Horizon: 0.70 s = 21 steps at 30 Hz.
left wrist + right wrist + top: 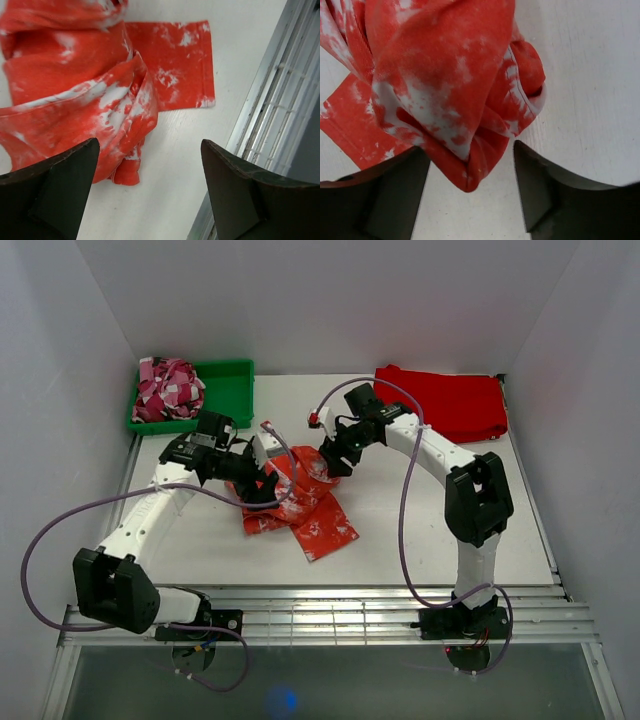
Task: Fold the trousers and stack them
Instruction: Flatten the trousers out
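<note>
Trousers (318, 520) lie crumpled mid-surface, slightly toward the left edge, with one flat leg end pointing at the near edge. Left jaws are released and spread wide over the heap's left side with nothing between them. Right jaws are released too, at the heap's far side. The tip of a bunched fold (470, 170) sits between them, not pinched. Far-left corner: green bin (232, 398) with a pink-white cloth bundle (168, 388). Far-right corner: plain red folded cloth (445, 400).
</note>
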Each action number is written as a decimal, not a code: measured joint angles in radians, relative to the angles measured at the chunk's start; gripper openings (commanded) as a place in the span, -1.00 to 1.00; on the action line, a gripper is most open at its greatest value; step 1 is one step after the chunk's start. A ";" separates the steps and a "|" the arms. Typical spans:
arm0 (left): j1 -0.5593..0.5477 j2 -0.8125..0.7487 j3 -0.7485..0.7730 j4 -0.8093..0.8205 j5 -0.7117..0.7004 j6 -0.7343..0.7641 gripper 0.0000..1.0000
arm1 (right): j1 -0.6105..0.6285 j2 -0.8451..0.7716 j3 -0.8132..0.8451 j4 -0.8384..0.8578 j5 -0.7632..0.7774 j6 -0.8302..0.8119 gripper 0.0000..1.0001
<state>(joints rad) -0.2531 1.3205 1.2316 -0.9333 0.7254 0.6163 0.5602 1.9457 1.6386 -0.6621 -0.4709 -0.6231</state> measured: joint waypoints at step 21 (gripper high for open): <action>-0.057 0.019 -0.309 0.314 -0.426 0.231 -1.00 | -0.047 -0.007 0.240 -0.107 -0.050 0.175 -0.84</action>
<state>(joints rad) -0.3103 1.3396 0.9222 -0.6193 0.2996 0.8474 0.5137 1.9385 1.8782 -0.7692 -0.5213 -0.4480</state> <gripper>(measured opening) 0.018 0.124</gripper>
